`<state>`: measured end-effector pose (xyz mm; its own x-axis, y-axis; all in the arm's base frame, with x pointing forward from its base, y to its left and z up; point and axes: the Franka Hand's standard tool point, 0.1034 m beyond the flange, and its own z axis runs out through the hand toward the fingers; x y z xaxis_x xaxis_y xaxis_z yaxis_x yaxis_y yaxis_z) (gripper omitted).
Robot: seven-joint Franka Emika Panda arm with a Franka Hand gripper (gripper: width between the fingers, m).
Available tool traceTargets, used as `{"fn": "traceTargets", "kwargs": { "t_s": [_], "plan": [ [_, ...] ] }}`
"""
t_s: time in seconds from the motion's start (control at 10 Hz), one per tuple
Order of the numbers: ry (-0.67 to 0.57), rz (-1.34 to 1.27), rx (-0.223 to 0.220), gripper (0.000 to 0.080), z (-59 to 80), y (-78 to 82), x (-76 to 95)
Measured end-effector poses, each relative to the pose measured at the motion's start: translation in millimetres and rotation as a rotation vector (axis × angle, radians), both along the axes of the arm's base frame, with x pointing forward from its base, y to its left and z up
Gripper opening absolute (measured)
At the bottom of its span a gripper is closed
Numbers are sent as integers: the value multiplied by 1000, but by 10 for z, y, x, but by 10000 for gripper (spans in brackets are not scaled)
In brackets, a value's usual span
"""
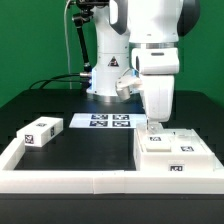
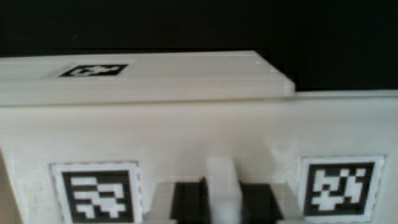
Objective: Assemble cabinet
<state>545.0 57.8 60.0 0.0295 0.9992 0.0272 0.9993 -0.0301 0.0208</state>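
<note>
1. At the exterior view's right side of the counter (image 1: 90, 150), the end effector (image 1: 152, 123) is hanging straight down over the cabinet body (image 1: 176, 152), at the edge nearer the marker board (image 1: 105, 121).
2. The cabinet body is lying in the corner formed by the low white rim (image 1: 60, 182). A small tagged block (image 1: 40, 132) is sitting well apart, at the exterior view's left.
3. In the wrist view, a white tagged face is filling the frame, with a tagged upper panel showing behind it. Two dark shapes are flanking a pale strip low in the picture, so the fingers are nearly closed, pinching that strip.
4. Judging by this, the arm is holding a tagged door panel by its thin raised part, probably sliding it into the body.
5. The next move is likely calling for a square, centred grip on that wall, since smooth plastic could be slipping or tilting.
6. The counter is looking matt black and flat. A plain green backdrop (image 1: 30, 45) is closing off the room behind.
</note>
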Motion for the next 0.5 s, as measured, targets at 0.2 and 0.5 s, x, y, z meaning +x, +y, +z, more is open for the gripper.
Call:
{"fn": "traceTargets", "kwargs": {
  "t_s": [0.2,0.5],
  "plan": [
    [12,-1,-1,68,-6,6,184],
    [33,-5,-4,68,-13,5,362]
  ]
}}
